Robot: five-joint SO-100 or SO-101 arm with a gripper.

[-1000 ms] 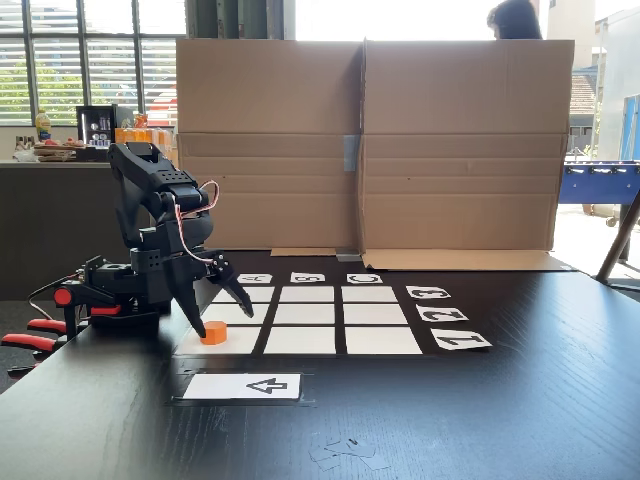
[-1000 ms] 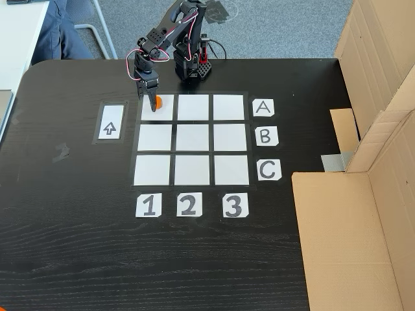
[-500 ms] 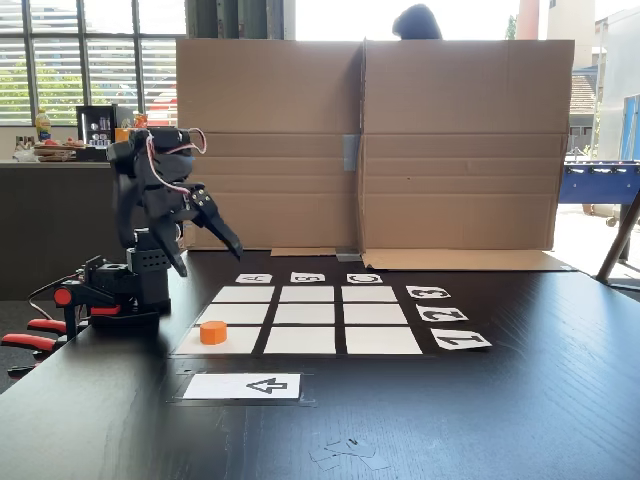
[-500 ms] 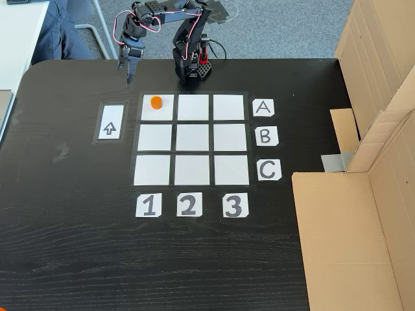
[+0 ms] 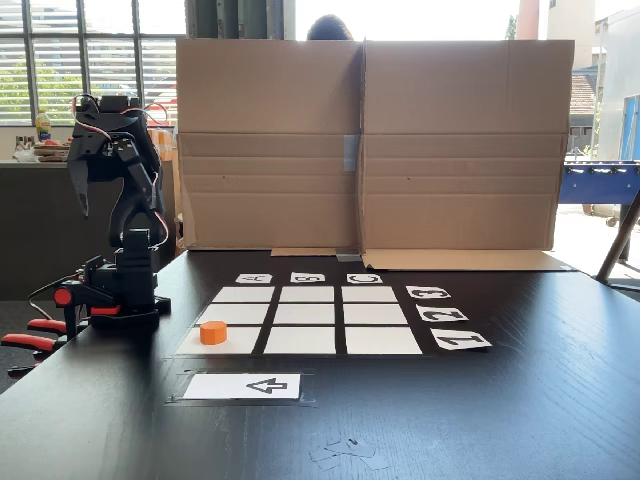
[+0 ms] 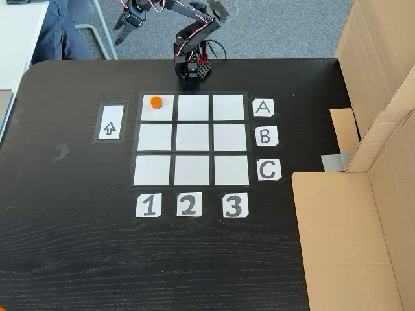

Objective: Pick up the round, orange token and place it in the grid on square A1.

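Resting on square A1 (image 6: pixel 157 107), the token (image 6: pixel 155 102) lay well below and apart from the raised gripper (image 6: pixel 122 24) — jaws parted, holding nothing.

The arm (image 5: pixel 125 210) is built from matte black segments on a black base (image 5: pixel 118 300). Red and white cables (image 5: pixel 88 105) are looped at the upper joints. A red knob (image 5: pixel 63 297) is seen at the base's left side, with red-handled clamps (image 5: pixel 30 335) beside it.
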